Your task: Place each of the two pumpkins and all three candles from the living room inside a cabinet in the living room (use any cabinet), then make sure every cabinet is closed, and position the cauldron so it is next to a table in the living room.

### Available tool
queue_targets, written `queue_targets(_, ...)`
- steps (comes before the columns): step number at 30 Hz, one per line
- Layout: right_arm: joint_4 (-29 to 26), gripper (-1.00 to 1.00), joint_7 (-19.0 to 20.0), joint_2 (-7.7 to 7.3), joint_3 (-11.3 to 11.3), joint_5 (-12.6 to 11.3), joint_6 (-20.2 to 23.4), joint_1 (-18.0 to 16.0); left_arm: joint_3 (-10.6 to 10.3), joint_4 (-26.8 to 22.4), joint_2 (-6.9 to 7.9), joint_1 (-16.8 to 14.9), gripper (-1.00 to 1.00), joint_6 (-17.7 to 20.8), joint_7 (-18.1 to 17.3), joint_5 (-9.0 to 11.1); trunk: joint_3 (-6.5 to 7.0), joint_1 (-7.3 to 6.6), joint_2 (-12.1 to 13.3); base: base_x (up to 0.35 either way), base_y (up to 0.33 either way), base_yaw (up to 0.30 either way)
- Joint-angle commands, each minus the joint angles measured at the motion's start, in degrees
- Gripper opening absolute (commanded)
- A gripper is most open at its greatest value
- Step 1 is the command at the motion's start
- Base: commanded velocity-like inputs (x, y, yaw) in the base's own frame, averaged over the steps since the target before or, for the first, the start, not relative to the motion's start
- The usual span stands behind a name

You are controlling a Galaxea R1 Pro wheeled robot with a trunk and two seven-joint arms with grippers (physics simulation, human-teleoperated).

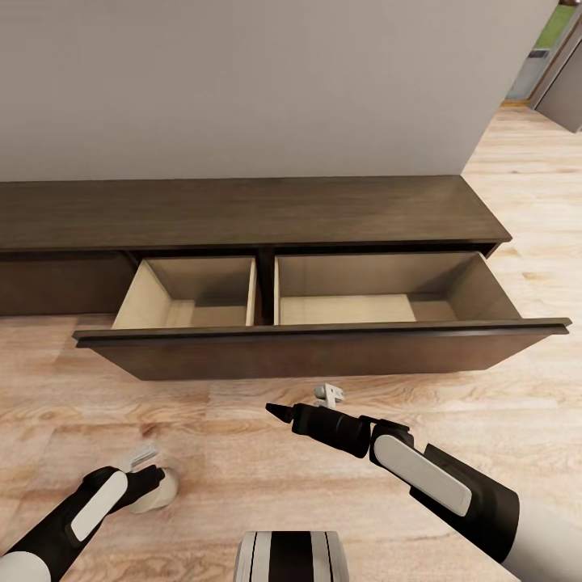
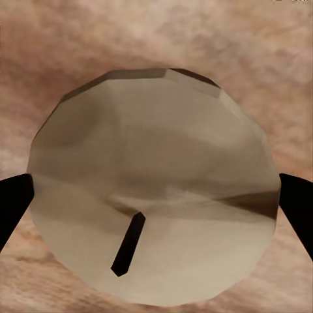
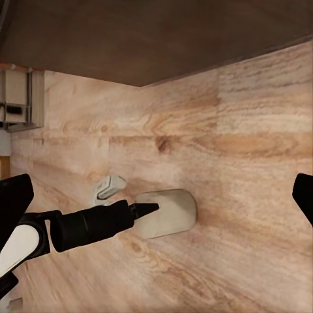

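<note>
Wood floor before the cabinet [image 1: 242, 212], its drawers [image 1: 323, 343] open and bare: my left gripper [image 2: 155, 199] straddles a candle [image 2: 153, 195], fingers touching its sides, my right gripper [image 3: 156, 195] spread empty.

The cabinet [image 1: 242, 212] looks like dark-brown wood with a fine grain and a dull, matt finish; its pulled-out drawer [image 1: 323, 352] has pale, smooth, unvarnished-looking inner panels. The floor [image 1: 242, 420] is light wood planks with knots and a slight sheen. The candle [image 2: 153, 189], near left, has a matt, waxy, faceted grey-white surface and a dark wick. The arms show glossy white and matt black plastic shells. The wall [image 1: 242, 81] is plain, matt grey.
</note>
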Motion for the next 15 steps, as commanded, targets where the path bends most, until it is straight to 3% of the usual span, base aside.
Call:
queue_targets(1, -0.10, 1.00, -0.42, -0.04, 0.08, -0.49, -0.02, -0.06, -0.32, -0.11, 0.07, 0.06, -1.00, -0.35, 0.46, 1.91, -0.06, 0.01, -0.01, 0.000, 0.000, 0.000)
queue_targets(15, -0.10, 1.00, -0.42, -0.05, 0.03, -0.49, -0.02, -0.05, -0.20, -0.25, 0.22, 0.06, -1.00, -0.35, 0.41, 1.91, -0.06, 0.01, -0.01, 0.000, 0.000, 0.000)
